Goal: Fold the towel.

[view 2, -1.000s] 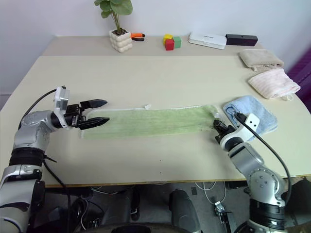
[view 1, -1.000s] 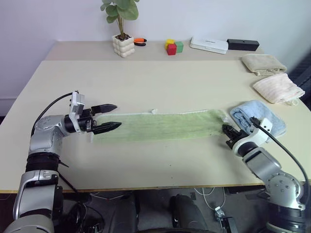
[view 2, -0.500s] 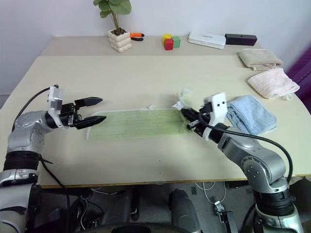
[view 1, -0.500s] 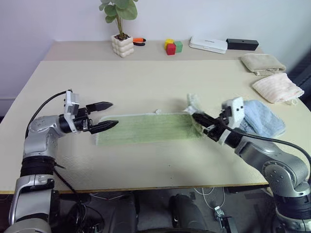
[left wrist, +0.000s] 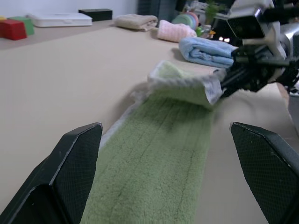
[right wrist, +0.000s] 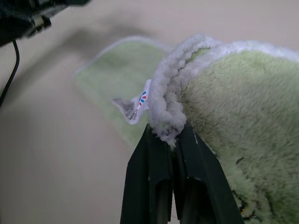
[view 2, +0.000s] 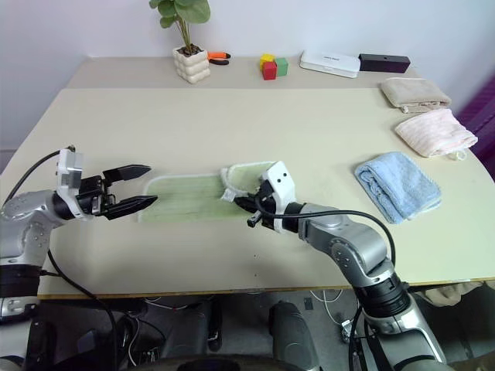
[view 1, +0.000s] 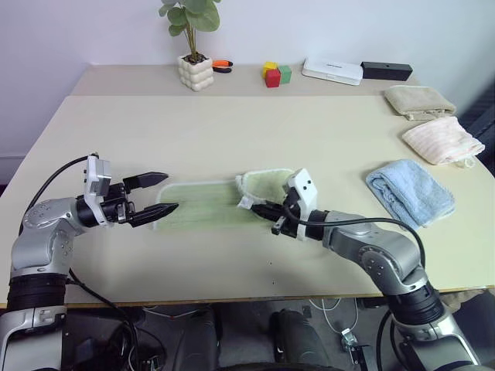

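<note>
Right pincer (view 1: 264, 209) is clamped tight on the green towel's (view 1: 203, 213) whitish edge, right by the little white tag (right wrist: 133, 108), with that end doubled over the flat part lying on the surface (view 1: 232, 131). Left pincer (view 1: 158, 194) hangs wide open at the towel's other end, fingers either side of it, probably not touching. Off past the right pincer's arm sits a folded light blue cloth (view 1: 410, 190), then pink (view 1: 443, 140) and beige (view 1: 418, 101) folded towels farther back. Far edge: potted plant (view 1: 194, 46), colored blocks (view 1: 275, 74).
</note>
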